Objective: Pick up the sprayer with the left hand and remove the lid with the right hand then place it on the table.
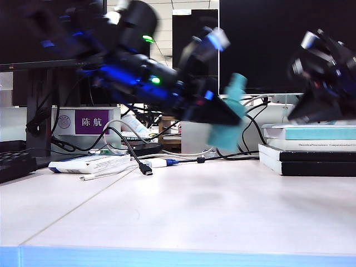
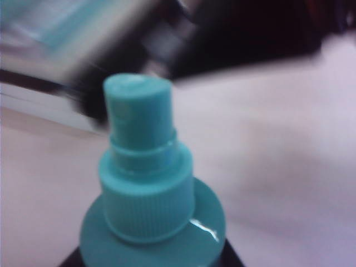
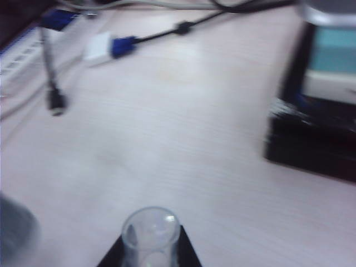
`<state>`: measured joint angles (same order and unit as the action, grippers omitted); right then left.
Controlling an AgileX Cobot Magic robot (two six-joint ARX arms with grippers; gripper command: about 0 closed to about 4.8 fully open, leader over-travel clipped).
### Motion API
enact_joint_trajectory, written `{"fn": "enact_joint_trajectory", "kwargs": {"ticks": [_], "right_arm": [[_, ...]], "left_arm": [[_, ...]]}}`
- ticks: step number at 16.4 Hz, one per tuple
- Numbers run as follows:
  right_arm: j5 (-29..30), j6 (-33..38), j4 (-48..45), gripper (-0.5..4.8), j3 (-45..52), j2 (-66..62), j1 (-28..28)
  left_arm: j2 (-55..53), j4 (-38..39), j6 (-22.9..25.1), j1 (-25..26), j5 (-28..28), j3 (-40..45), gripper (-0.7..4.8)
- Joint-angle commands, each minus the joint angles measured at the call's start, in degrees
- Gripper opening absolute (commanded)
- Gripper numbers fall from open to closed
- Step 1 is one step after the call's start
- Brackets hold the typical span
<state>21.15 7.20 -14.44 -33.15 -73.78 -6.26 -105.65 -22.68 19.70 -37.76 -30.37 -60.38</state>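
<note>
The teal sprayer [image 1: 228,123] hangs tilted above the white table [image 1: 183,206], with my left gripper [image 1: 216,113] shut on its body. In the left wrist view the sprayer [image 2: 149,186] stands at the lower middle-left; its bare nozzle has no cap, and black fingers [image 2: 232,259] show at both sides. My right gripper [image 1: 300,114] is blurred, raised at the right above the books. In the right wrist view my right gripper [image 3: 150,259] is shut on the clear lid [image 3: 150,231], held over the table [image 3: 167,139]. The lid is too small to make out in the exterior view.
A stack of books [image 1: 308,150] lies at the right, and shows again as books [image 3: 317,100] in the right wrist view. A white booklet [image 1: 89,164], a black USB cable [image 1: 146,169] and a white and blue cable adapter lie at the back left. Monitors and a purple label [image 1: 92,121] stand behind.
</note>
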Motion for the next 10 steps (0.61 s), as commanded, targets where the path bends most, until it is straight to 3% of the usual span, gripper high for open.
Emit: {"fn": "enact_joint_trajectory", "kwargs": {"ticks": [1,5,7,10], "right_arm": [[-3.4,0.5,-10.7,0.05,4.4,0.1,-0.1],[-10.8,0.5,-21.7,-0.01,11.5,-2.2,-0.2],[-12.7,0.8,-27.8,-0.01,14.3,-7.6,-0.2],[-12.5,2.0,-34.8,-0.01,14.6,-16.9,-0.2]], "left_arm": [[1.3,-20.2,-9.4,3.4,5.2,10.0,1.41],[1.0,-35.9,-10.3,4.8,8.9,19.6,1.41],[-2.2,-41.3,-10.5,4.0,10.3,20.2,1.42],[-8.1,-48.1,-15.5,3.9,12.7,20.2,1.42]]}}
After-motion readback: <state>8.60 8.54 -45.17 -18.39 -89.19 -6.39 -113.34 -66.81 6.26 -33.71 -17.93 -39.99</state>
